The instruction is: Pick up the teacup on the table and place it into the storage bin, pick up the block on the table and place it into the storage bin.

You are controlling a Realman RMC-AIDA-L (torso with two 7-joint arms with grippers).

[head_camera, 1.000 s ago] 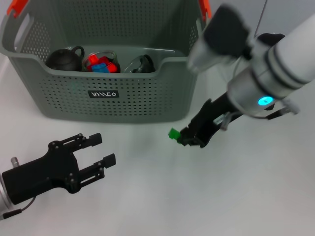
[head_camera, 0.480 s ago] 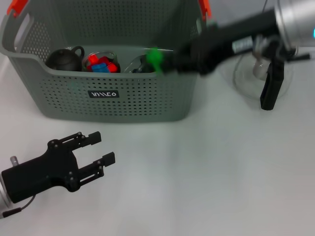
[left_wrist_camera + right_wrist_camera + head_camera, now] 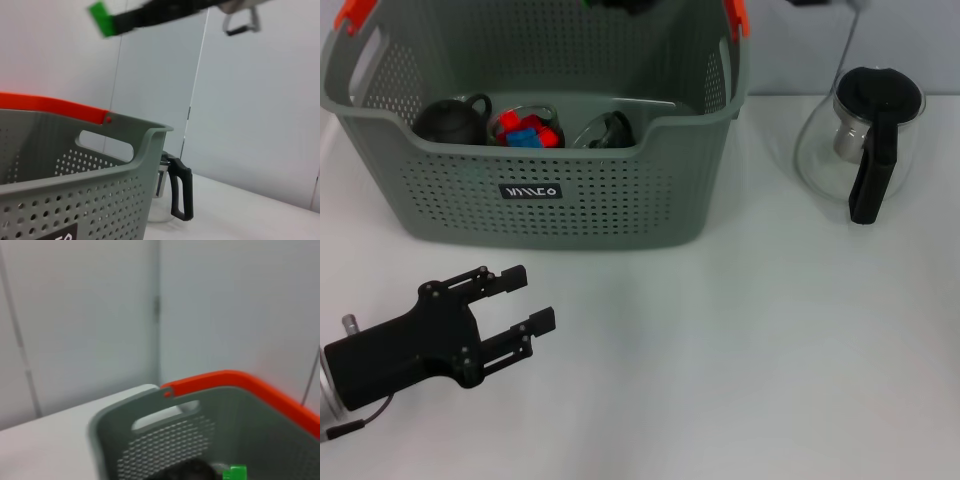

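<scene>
Green block (image 3: pixel 100 19) rides clamped in the right end effector (image 3: pixel 120 22), held high above the grey storage bin (image 3: pixel 535 215), as the left wrist view shows; the right wrist view catches the block (image 3: pixel 234 473) over the bin's interior. A dark teacup (image 3: pixel 450 121) sits inside the bin, so the second placement appears under way. Next comes lowering and letting go over the bin. Left end effector (image 3: pixel 520 300) hovers above the white tabletop (image 3: pixel 740 340), fingers apart, empty. A glass teapot (image 3: pixel 865 145) stands beside the bin.
</scene>
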